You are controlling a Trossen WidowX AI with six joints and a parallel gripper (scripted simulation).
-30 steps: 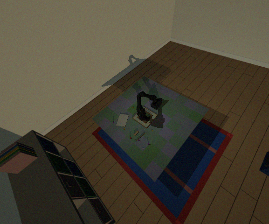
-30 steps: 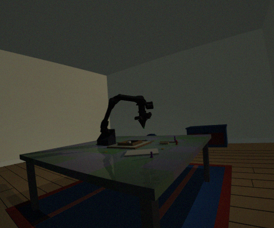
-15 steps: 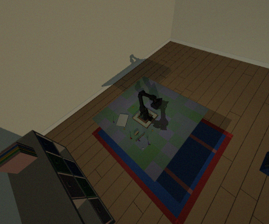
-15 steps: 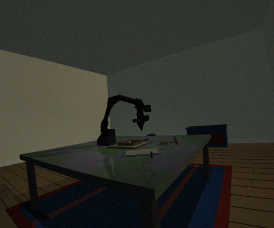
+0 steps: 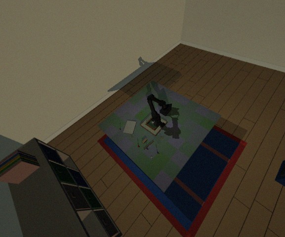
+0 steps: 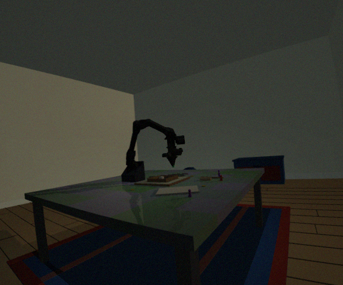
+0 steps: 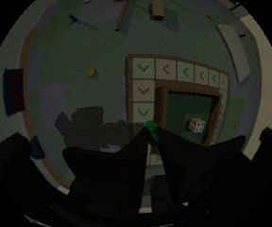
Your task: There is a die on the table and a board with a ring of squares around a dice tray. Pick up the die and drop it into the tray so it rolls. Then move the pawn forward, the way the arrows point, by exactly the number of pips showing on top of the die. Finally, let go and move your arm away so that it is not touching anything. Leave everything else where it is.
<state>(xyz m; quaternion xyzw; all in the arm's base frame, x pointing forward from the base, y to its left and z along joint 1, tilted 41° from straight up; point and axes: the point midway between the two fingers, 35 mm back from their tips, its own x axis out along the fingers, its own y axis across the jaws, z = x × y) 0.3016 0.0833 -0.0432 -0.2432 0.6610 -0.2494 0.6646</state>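
Pinching green pawn [image 7: 150,131] in gripper [image 7: 150,142]

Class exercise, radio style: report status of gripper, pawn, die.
Gripper shut on green pawn, raised above board. Die resting in tray. Nothing blocking.

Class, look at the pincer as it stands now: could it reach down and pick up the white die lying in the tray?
Probably not yet. The pincer is shut on a green pawn, so its fingers are occupied. The die lies uncovered in the tray, nothing above it, so the path itself looks free.
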